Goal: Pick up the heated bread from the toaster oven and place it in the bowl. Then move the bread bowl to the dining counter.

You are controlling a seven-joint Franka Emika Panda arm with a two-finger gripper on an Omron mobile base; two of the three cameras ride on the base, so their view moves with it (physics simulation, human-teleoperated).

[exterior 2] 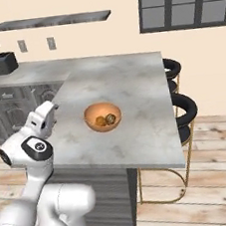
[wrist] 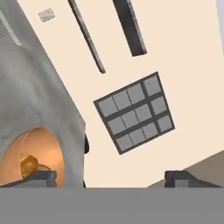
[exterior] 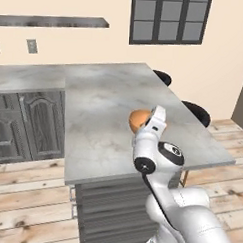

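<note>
The orange-brown bowl point(exterior 2: 104, 128) stands on the dining counter point(exterior 2: 131, 82) near its front middle. Two pieces of bread lie in it, and the golden-orange lumpy one is the heated bread point(exterior 2: 100, 120). My gripper point(exterior 2: 51, 108) hovers to the left of the bowl, apart from it, with its jaws open and nothing between them. In the hand view the gripper point(wrist: 111, 178) has its tips spread wide, with the bowl point(wrist: 48, 144) and the heated bread point(wrist: 28, 164) at the lower left. From the left base view the bowl point(exterior: 137, 119) is half hidden behind my hand. The toaster oven is at the back of the left counter.
Two black round stools point(exterior 2: 184, 108) point(exterior 2: 172, 67) stand along the counter's right side. A grey counter over panelled cabinets point(exterior: 28, 119) joins on the left, with a small black toaster-like box point(exterior 2: 3, 63) at its back. A window point(exterior 2: 181, 1) and a wall shelf point(exterior 2: 48, 21) are behind.
</note>
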